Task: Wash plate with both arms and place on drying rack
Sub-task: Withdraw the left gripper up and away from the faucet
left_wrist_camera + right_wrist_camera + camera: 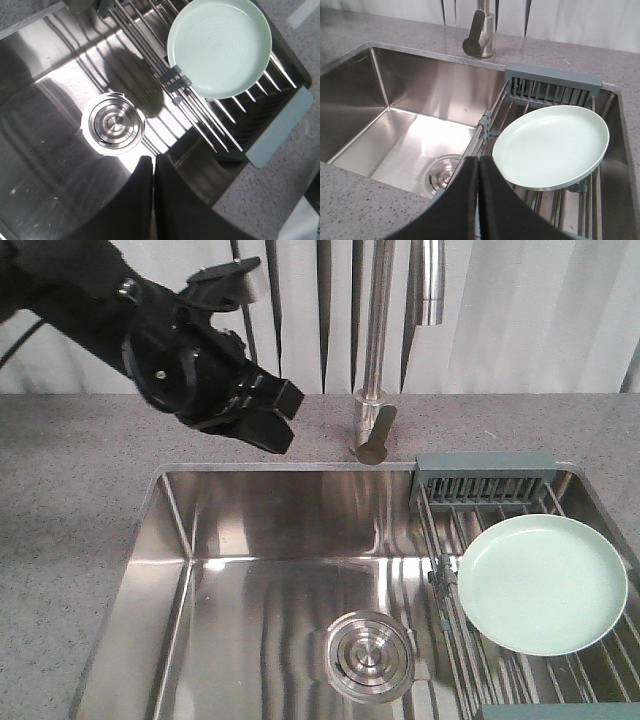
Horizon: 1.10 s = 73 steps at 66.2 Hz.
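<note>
The pale mint-green plate [545, 585] lies flat on the wires of the drying rack [485, 480], which spans the right end of the sink. It appears again in the left wrist view, plate [220, 47] on rack wires [200, 115], and in the right wrist view, plate [550, 147] in front of the slotted box [552, 82]. My left gripper [285, 420] hangs high over the sink basin, far from the plate. Its jaws [153, 159] are shut and empty. The right gripper [478, 159] is also shut on nothing, just left of the plate's near edge. Neither touches the plate.
The steel sink basin [250, 540] has a round drain [370, 652] near its front centre. A chrome faucet [375, 340] rises behind the sink, its lever [372, 435] close to the rack's box. Speckled grey counter [70, 470] surrounds the basin.
</note>
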Tool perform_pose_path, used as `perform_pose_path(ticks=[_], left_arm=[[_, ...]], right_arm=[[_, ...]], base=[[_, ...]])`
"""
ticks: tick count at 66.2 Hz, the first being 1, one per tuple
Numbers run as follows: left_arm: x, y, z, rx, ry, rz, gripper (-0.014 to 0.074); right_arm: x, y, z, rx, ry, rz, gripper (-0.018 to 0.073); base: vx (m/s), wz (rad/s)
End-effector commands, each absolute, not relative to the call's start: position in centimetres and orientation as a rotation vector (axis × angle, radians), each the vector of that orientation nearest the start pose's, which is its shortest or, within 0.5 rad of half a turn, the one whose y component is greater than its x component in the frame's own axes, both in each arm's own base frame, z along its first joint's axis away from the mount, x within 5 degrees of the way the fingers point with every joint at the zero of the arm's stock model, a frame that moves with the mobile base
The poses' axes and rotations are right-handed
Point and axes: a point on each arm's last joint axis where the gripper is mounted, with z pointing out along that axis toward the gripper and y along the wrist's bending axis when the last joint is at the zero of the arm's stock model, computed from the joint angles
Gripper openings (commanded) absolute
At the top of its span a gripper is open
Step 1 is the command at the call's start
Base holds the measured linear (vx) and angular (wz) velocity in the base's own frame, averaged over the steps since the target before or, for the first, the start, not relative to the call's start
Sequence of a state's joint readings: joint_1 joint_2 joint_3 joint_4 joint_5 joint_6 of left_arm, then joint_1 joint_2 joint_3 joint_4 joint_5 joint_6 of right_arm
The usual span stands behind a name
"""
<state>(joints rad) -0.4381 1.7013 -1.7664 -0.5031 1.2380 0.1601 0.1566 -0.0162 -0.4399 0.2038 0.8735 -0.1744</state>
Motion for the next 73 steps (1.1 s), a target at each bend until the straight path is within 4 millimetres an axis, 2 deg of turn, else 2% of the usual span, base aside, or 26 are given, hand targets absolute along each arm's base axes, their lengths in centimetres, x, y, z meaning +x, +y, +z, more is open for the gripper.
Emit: perform_pose_path(ticks=[1,14,17,26,33,39,46,54,66,73], left_arm=[[26.7,-17.0,42.6,0.691,2.423,-0.768,-0.0006],[21.5,-12.9,41.9,0.590,2.406,-0.560,-0.0006],[20.2,-12.1,41.0,0.584,2.409,-0.530,-0.0006],[16.4,-10.0,39.2,0.541,2.325,-0.512,-0.0006],[14.5,-8.9,38.1,0.498,2.237,-0.518,-0.0006],[13.0,-8.2,36.8,0.496,2.241,-0.518,-0.0006],[11.6,-7.6,35.8,0.509,2.265,-0.517,-0.0006],[10.3,-7.1,35.7,0.539,2.303,-0.515,-0.0006],[10.1,-7.0,35.8,0.546,2.305,-0.513,-0.0006],[10.2,-6.8,35.8,0.598,2.275,-0.456,-0.0006]], right_arm=[[0.3,1.4,29.0,-0.272,1.785,0.218,-0.0010],[0.3,1.4,29.0,-0.272,1.785,0.218,-0.0010],[0.3,1.4,29.0,-0.272,1.785,0.218,-0.0010],[0.3,1.4,29.0,-0.272,1.785,0.218,-0.0010],[0.3,1.4,29.0,-0.272,1.785,0.218,-0.0010],[0.3,1.4,29.0,-0.272,1.785,0.218,-0.0010],[0.3,1.4,29.0,-0.272,1.785,0.218,-0.0010],[0.3,1.4,29.0,-0.272,1.785,0.218,-0.0010],[0.3,1.4,29.0,-0.272,1.785,0.218,-0.0010],[0.3,1.4,29.0,-0.272,1.785,0.218,-0.0010]], base=[[0.00,0.00],[0.00,0.00],[0.00,0.00],[0.00,0.00],[0.00,0.00],[0.00,0.00],[0.00,0.00],[0.00,0.00],[0.00,0.00],[0.00,0.00]])
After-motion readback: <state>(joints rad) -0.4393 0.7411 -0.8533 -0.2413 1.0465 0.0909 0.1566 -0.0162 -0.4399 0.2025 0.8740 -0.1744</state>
